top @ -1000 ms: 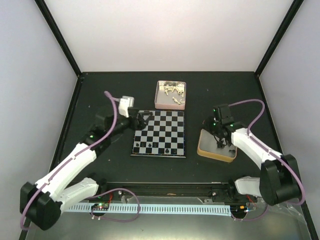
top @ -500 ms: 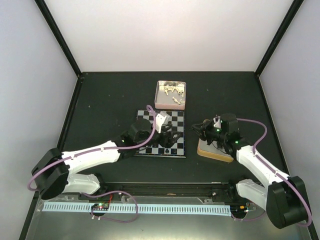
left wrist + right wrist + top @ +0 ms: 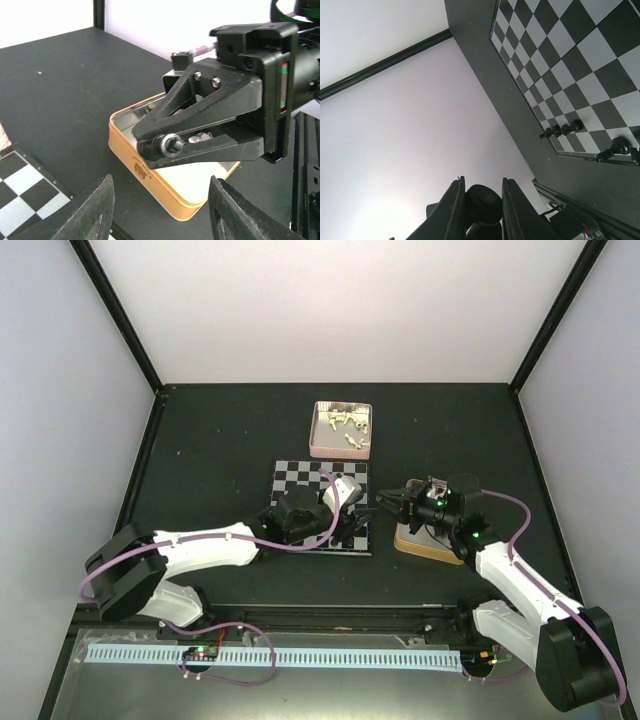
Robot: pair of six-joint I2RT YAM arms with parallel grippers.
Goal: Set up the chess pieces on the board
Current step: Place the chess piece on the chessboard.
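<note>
- Since half a second ago, your left arm has slid further along the near side of the board. That puts the left gripper at the board's near right corner. Your right gripper has levelled out and points left toward it.
- Your left gripper's fingers stand wide apart with nothing between them, facing the right gripper.
- Your right gripper is closed on a black piece. It holds the piece above the gap between the board and the gold tin, which sits just beside the board's right edge.
- You have a short row of black pieces standing along the board's near edge, with a taller one beside them.
- Your cream pieces lie in the pink tin just beyond the board.
</note>
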